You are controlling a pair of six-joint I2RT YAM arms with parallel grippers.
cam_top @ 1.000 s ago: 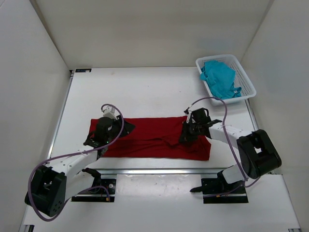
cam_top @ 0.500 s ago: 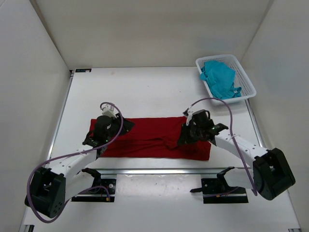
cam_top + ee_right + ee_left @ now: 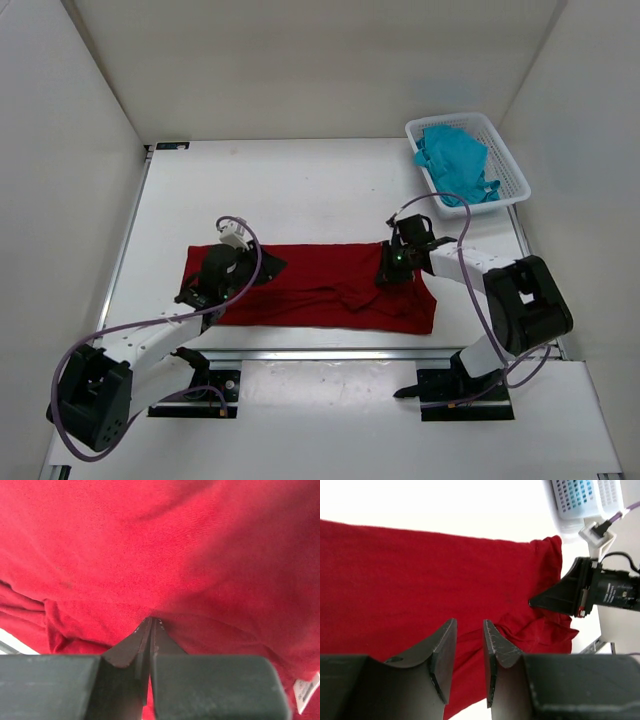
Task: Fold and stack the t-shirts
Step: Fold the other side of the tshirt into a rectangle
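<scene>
Red shirt (image 3: 320, 285) laid flat. Teal shirt (image 3: 455, 160) seen in basket (image 3: 516, 190), well beyond its far right corner. Left gripper (image 3: 469, 630) held over its left end, jaws apart, empty. Right gripper (image 3: 151, 622) pinched together on its cloth near right end.

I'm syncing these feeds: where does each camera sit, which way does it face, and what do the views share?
Top external: above and behind both arms, looking down on the table and basket.
Left wrist: on the left arm, looking past its open left gripper across the dark red t-shirt toward the right gripper.
Right wrist: on the right arm, close above that t-shirt, its shut fingers apparently pinching cloth.
Shared: the dark red t-shirt appears in all three.
</scene>
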